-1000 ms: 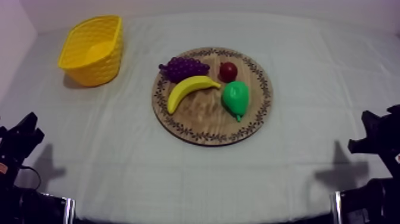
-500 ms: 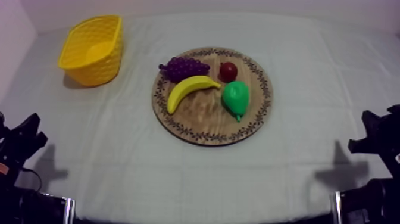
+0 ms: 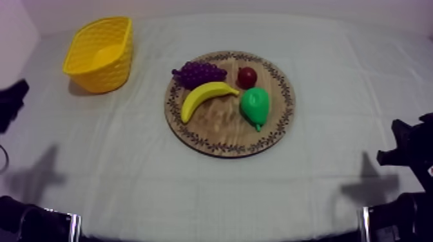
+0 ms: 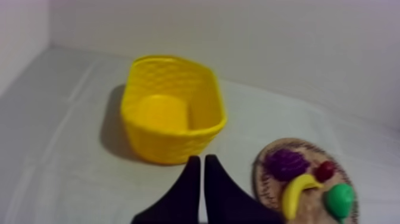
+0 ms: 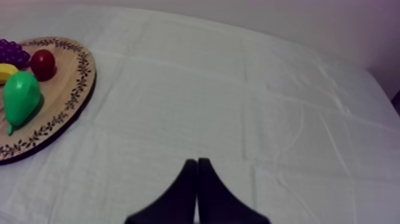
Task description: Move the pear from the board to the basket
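Note:
The green pear [image 3: 254, 106] lies on the right half of the round wooden board [image 3: 219, 138], beside a banana [image 3: 206, 98], grapes [image 3: 196, 73] and a small red fruit [image 3: 247, 77]. The yellow basket [image 3: 100, 51] stands at the far left. My left gripper [image 3: 11, 100] hangs at the table's left edge, short of the basket. In the left wrist view its fingers [image 4: 199, 161] lie together as a wedge in front of the basket [image 4: 172, 110], with the pear [image 4: 339, 199] off to the side. My right gripper [image 5: 197, 161] is shut over bare cloth, away from the pear [image 5: 21, 95].
The cloth between the board and the basket is bare. My right arm [image 3: 403, 145] sits low at the right edge. A pale wall [image 4: 238, 36] runs behind the basket. The board's patterned rim [image 5: 77, 89] lies left of the right gripper.
My left arm has lifted from the lower left and moved up along the left edge towards the basket. The right arm and the fruit have stayed put.

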